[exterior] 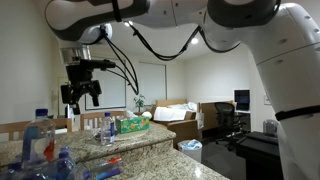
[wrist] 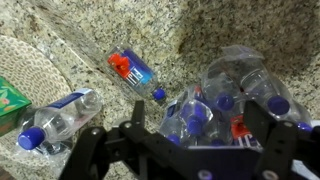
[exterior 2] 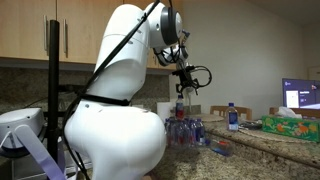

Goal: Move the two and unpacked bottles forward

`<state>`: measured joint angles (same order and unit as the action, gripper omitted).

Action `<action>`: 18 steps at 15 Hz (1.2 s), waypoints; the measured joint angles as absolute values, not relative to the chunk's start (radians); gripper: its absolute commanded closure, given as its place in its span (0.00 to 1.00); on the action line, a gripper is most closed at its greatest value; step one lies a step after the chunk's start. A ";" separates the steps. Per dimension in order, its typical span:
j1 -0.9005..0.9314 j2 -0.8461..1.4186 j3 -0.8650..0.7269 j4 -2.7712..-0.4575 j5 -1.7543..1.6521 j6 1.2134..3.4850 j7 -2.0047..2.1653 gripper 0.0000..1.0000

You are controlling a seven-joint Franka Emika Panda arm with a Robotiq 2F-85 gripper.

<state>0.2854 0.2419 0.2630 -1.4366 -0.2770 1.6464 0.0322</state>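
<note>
A plastic-wrapped pack of blue-capped bottles point(wrist: 225, 100) sits on the granite counter; it shows in both exterior views point(exterior: 40, 142) point(exterior 2: 185, 131). One loose bottle with a red and blue label point(wrist: 135, 72) lies on its side beside the pack point(exterior 2: 220, 147) point(exterior: 110, 160). A second loose bottle with a blue cap point(wrist: 60, 118) stands farther off near the green box point(exterior 2: 232, 117) point(exterior: 105, 128). My gripper point(wrist: 180, 140) is open and empty, well above the pack point(exterior: 80, 95) point(exterior 2: 185, 85).
A green tissue box point(exterior: 131, 124) point(exterior 2: 290, 123) point(wrist: 10, 96) stands on the counter past the standing bottle. The counter edge point(exterior: 190, 165) drops off toward an office area with chairs and a monitor. Cabinets point(exterior 2: 60, 35) hang on the wall behind the arm.
</note>
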 measured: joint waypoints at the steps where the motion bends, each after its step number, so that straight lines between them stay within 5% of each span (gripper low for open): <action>1: 0.288 0.245 0.263 -1.433 -0.273 1.651 0.032 0.00; 17: 0.389 0.517 0.269 -1.057 -0.140 1.630 -0.040 0.00; 18: 0.396 0.529 0.269 -1.032 -0.140 1.617 -0.043 0.23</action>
<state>0.3963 0.5286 0.2690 -1.0318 -0.1402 1.6173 -0.0432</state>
